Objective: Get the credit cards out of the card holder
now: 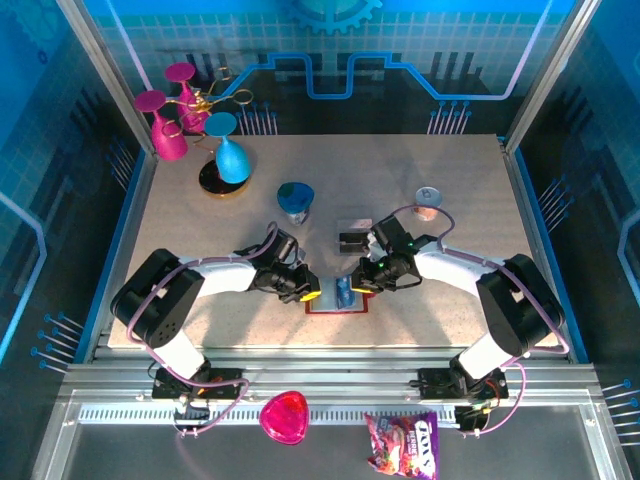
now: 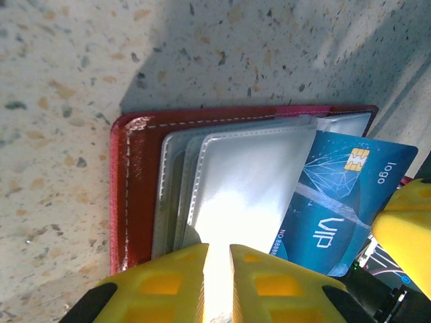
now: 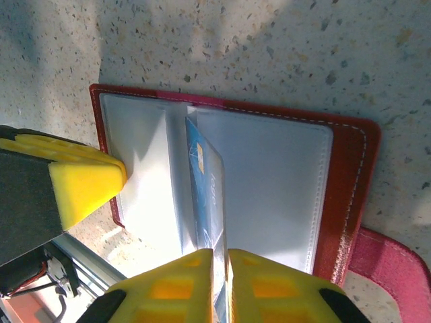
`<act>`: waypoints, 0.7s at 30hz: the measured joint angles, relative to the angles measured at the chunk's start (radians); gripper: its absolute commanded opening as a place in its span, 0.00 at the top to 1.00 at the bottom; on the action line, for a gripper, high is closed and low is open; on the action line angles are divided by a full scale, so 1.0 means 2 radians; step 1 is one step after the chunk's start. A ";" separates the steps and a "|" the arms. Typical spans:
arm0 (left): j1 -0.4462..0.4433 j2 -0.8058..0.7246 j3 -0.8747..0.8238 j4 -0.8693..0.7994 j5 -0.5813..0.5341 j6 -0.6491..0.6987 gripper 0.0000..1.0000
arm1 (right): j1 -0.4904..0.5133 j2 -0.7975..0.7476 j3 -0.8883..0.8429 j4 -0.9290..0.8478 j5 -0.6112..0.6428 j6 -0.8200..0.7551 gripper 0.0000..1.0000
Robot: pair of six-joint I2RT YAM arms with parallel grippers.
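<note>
Your dark red, leather-like bifold card holder [image 1: 330,307] is lying open and flat on the speckled bench [image 1: 200,240]. It is sitting low in the centre of the top view, with both claws closing in on it from either side. Its pale grey plastic pockets are facing up. Its red snap tab [image 3: 394,266] is sticking out at the lower right of the right wrist view.

Your left claw [image 2: 218,259] is sitting at the bottom edge of the left wrist view with its yellow fingers [image 2: 168,282] nearly together. A shiny grey pocket leaf of the card holder is running down into the narrow slit between them, but you are not gripping that leaf.

Your right claw [image 3: 220,262] is likewise nearly closed at the bottom of the right wrist view. It is slightly open around the near edge of the glossy rectangular blue card [image 3: 205,182]. In that view the blue card is standing on edge along the fold, between the two grey pockets. In the left wrist view it is leaning out toward the right of the frame. There it is showing a gold chip and pale lettering, with its left part covered by the grey leaf.

One left-claw finger is touching the left pocket at the left of the right wrist view.

A small grey box with a dark inside [image 1: 350,240] is lying on the bench just above the card holder in the top view. It is too small for you to make out anything more.
</note>
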 measured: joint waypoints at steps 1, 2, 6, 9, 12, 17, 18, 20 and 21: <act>0.000 0.000 0.001 -0.001 0.000 0.000 0.84 | 0.001 0.000 0.000 0.000 0.000 0.000 0.86; 0.000 0.000 0.001 -0.001 0.000 0.000 0.84 | 0.002 0.000 0.000 0.000 0.000 0.002 0.86; 0.000 0.000 0.001 -0.003 0.000 0.000 0.84 | 0.006 0.000 0.000 0.000 0.000 0.006 0.86; 0.000 0.000 0.001 -0.004 0.000 0.000 0.85 | 0.008 0.000 0.000 0.000 0.000 0.007 0.86; 0.000 -0.001 0.001 -0.004 0.000 0.000 0.84 | 0.008 0.000 0.000 0.000 0.000 0.009 0.88; 0.000 -0.005 0.001 -0.008 -0.001 0.000 0.84 | 0.008 0.000 0.000 0.000 0.000 0.009 0.92; 0.000 -0.007 0.001 -0.008 -0.001 0.000 0.84 | 0.008 0.000 0.000 0.000 0.000 0.009 0.92; 0.000 -0.011 0.001 -0.008 -0.002 0.000 0.82 | 0.008 -0.001 0.000 0.000 0.000 0.009 0.93; 0.000 -0.014 0.001 -0.008 -0.002 0.000 0.82 | 0.008 -0.001 0.001 0.000 0.000 0.009 0.94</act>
